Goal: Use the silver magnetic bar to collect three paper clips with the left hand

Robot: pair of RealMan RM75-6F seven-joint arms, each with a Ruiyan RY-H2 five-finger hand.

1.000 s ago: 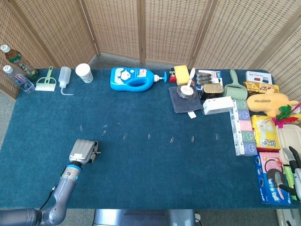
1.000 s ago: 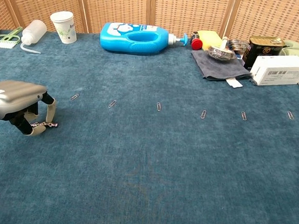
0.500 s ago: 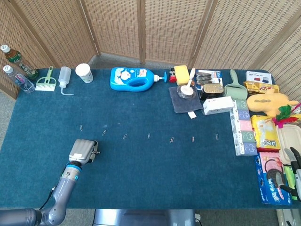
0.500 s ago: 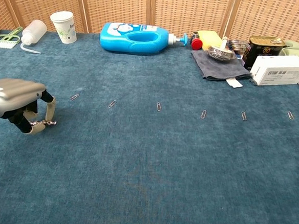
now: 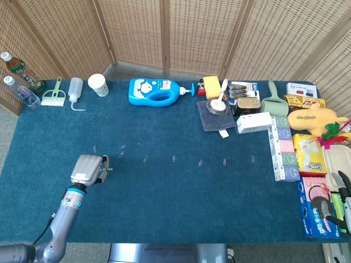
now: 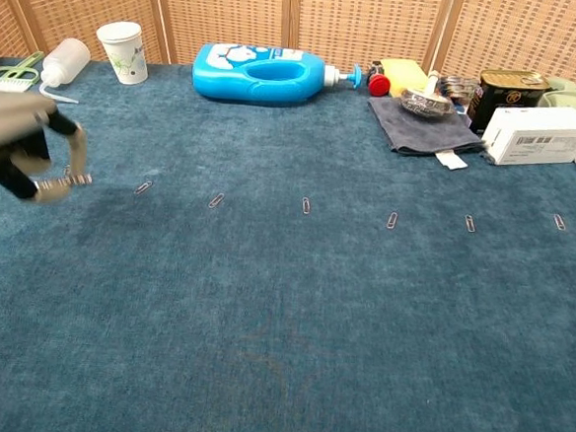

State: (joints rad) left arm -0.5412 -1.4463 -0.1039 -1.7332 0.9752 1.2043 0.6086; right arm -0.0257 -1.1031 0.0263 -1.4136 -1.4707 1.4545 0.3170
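Observation:
My left hand (image 5: 86,169) (image 6: 18,146) pinches the thin silver magnetic bar (image 6: 74,178) (image 5: 107,170), which sticks out to the right of its fingers. The hand is blurred in the chest view and hovers over the blue cloth at the left. The second paper clip (image 6: 144,187) (image 5: 95,149) from the left lies just right of the bar's tip, apart from it. Further clips (image 6: 216,200) (image 6: 306,205) (image 6: 391,220) continue the row rightward. I cannot tell whether any clip hangs on the bar. Only the dark, spread fingers of my right hand (image 5: 341,189) show at the head view's right edge.
Along the back stand a white cup (image 6: 121,50), a squeeze bottle (image 6: 63,61), a blue detergent bottle (image 6: 263,74), a grey cloth with a bowl (image 6: 421,122) and a white box (image 6: 537,134). Boxes and snack packs (image 5: 310,154) crowd the right side.
My left hand, still holding the bar, has moved up and away from me, towards the row of clips; the bar's tip now sits close to the second clip from the left.

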